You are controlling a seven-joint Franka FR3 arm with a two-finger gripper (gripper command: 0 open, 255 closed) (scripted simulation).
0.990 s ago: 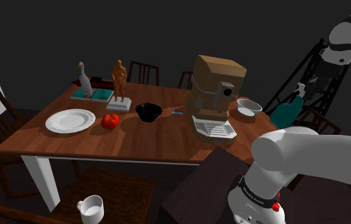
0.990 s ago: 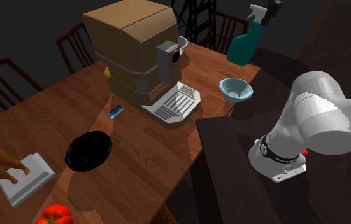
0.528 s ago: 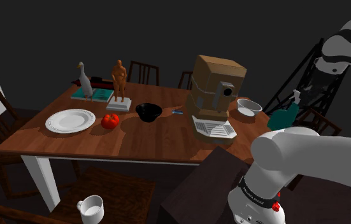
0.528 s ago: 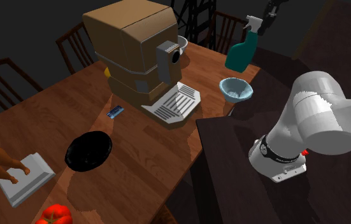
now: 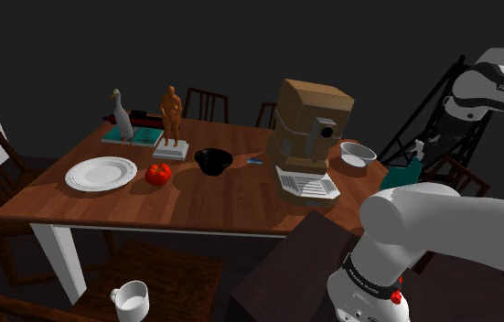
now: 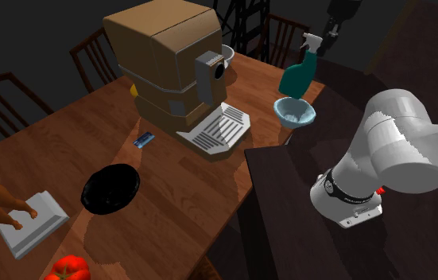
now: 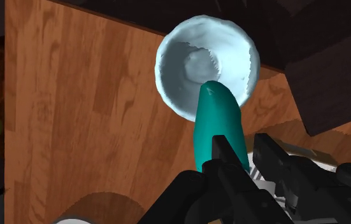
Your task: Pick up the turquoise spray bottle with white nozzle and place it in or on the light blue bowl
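Observation:
The turquoise spray bottle (image 6: 298, 73) with its white nozzle hangs tilted in the air, and my gripper (image 6: 332, 28) is shut on its neck from above. In the second exterior view its base sits just above the light blue bowl (image 6: 294, 111), near the table corner by the stand. The shoulder view puts the bottle (image 5: 401, 172) and gripper (image 5: 426, 146) just right of another, white bowl. Along the wrist view, the bottle (image 7: 215, 118) runs from the gripper (image 7: 244, 156) out over the bowl's (image 7: 186, 44) near rim.
A brown coffee machine (image 5: 309, 128) with a white drip tray stands close beside the bowl. Farther along the wooden table (image 5: 213, 197) are a black bowl (image 5: 213, 161), a tomato (image 5: 157, 174), a white plate (image 5: 101, 173) and two figurines. A black frame (image 5: 442, 105) rises behind the bottle.
The gripper has carried the bottle downward and closer to the light blue bowl; in the second exterior view the bottle's base has dropped to just above the bowl.

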